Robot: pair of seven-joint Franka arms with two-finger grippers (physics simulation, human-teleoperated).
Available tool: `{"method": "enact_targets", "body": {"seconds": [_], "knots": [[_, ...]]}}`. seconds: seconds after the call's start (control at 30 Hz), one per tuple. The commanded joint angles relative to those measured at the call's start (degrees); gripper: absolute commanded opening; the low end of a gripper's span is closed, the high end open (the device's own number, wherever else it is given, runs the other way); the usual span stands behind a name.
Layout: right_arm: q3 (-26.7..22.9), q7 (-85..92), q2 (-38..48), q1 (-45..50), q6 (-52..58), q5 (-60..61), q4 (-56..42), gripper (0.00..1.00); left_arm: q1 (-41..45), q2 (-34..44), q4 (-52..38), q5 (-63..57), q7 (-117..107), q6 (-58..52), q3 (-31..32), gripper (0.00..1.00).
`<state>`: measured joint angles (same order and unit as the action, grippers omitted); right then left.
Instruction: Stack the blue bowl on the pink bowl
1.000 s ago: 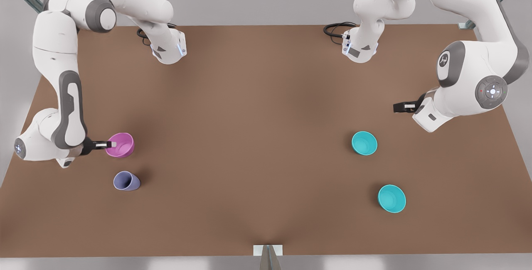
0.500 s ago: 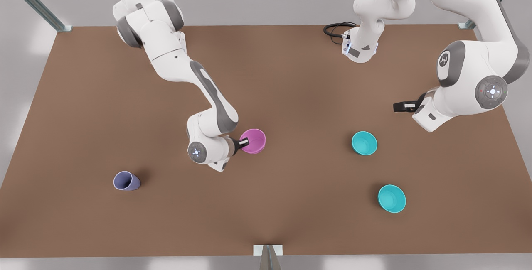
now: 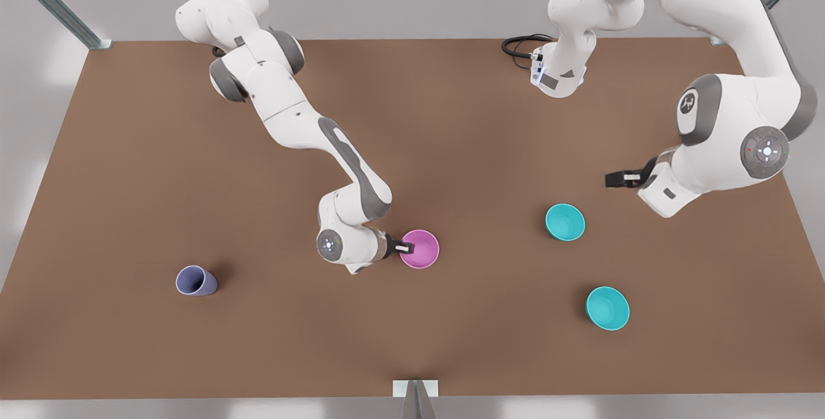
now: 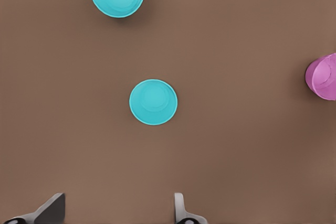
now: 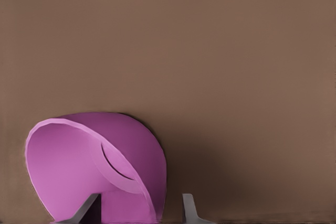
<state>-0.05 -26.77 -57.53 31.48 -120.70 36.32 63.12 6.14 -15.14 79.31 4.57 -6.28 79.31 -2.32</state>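
front view: right claw (image 3: 406, 248) lets go of the pink bowl's rim, well left of the blue bowl (image 3: 565, 222), likely staging it as the base. left wrist view: left claw (image 4: 118, 208) spread above the blue bowl (image 4: 153, 102), waiting. right wrist view: pink bowl (image 5: 94, 166) seems tilted on the worktop (image 5: 210, 51).

the pink bowl (image 3: 419, 249) is a plain magenta, paler inside and deeper on its outer wall (image 5: 105, 166). the blue bowl (image 3: 565, 222) is an even turquoise with no pattern, and the second teal bowl (image 3: 607, 308) matches it in shade. the cup (image 3: 195, 281) is a muted lavender-blue. the table (image 3: 451, 135) is a flat mid-brown. both arms are glossy white with dark grey joints, and the right gripper (image 3: 405, 248) and left gripper (image 3: 617, 178) are black with a white patch.
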Motion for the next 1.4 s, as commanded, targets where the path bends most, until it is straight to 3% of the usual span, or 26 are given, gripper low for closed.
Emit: {"method": "enact_targets", "body": {"seconds": [0.0, 0.07, 0.1, 0.2, 0.23, 0.3, 0.37, 0.47, 0.63, 1.0, 1.03, 1.07, 1.2, 1.3, 1.37], "knots": [[-0.1, -20.2, 3.0, -1.4, 5.4, 0.2, -0.1, 1.0, -0.2, -1.7, -0.6, 2.3, -5.6, -1.1, -0.1, 1.0], [-0.6, -17.7, 7.7, -5.6, 16.6, -0.4, -0.1, 1.0, -0.8, -0.7, 18.3, 1.0, 4.4, 21.5, -2.9, 1.0], [-0.6, -10.1, 10.4, -10.8, 27.2, -0.7, 0.6, 1.0, -1.1, -2.1, 22.5, 2.9, 7.3, 29.0, -3.6, 1.0], [-0.5, 6.6, 18.5, -27.6, 57.3, -14.3, 1.8, 1.0, -5.2, -5.0, 27.7, 7.5, 25.2, 35.6, -5.2, 1.0], [-0.4, 12.1, 21.8, -33.9, 61.8, -16.7, 1.4, 1.0, -5.2, -5.3, 29.2, 7.5, 25.4, 38.7, -5.4, 1.0], [-0.7, 30.7, 25.9, -37.3, 69.7, -31.9, -7.2, 1.0, -5.2, -6.6, 33.6, 13.2, 25.7, 43.2, -5.4, 1.0], [-0.3, 43.9, 32.0, -36.5, 70.9, -41.8, -10.3, 1.0, -5.2, -8.1, 34.2, 13.4, 26.2, 45.1, -5.3, 1.0], [0.0, 47.4, 38.4, -36.4, 70.6, -42.7, -9.3, 1.0, -5.1, -11.3, 34.1, 14.8, 26.3, 50.3, -5.2, 1.0], [1.5, 46.5, 48.1, -36.8, 58.1, -42.3, 5.9, 1.0, -3.6, -13.4, 34.7, 17.5, 30.1, 49.5, -5.0, 1.0], [2.2, 45.0, 48.9, -37.1, 56.9, -42.6, 7.1, 1.0, -2.0, -13.7, 35.0, 17.5, 29.7, 43.1, -5.0, 1.0], [2.2, 45.0, 49.0, -37.1, 57.0, -42.6, 7.1, 1.0, -2.0, -14.2, 35.0, 17.5, 29.5, 43.6, -5.0, 0.77], [2.2, 45.0, 48.9, -37.1, 57.0, -42.6, 7.1, 1.0, -2.0, -14.3, 35.0, 17.5, 29.6, 43.6, -5.0, 0.64], [2.2, 45.0, 48.8, -37.2, 57.3, -42.6, 7.0, 1.0, -1.9, -14.8, 35.0, 17.3, 30.1, 43.5, -5.0, 0.45], [2.1, 45.0, 48.7, -37.1, 57.3, -42.6, 7.0, 1.0, -1.9, -14.8, 34.9, 17.0, 30.2, 43.0, -5.0, 0.21], [2.1, 45.0, 48.7, -37.1, 57.3, -42.6, 7.0, 1.0, -1.9, -14.8, 34.7, 17.0, 29.5, 42.9, -5.0, 0.21]]}}
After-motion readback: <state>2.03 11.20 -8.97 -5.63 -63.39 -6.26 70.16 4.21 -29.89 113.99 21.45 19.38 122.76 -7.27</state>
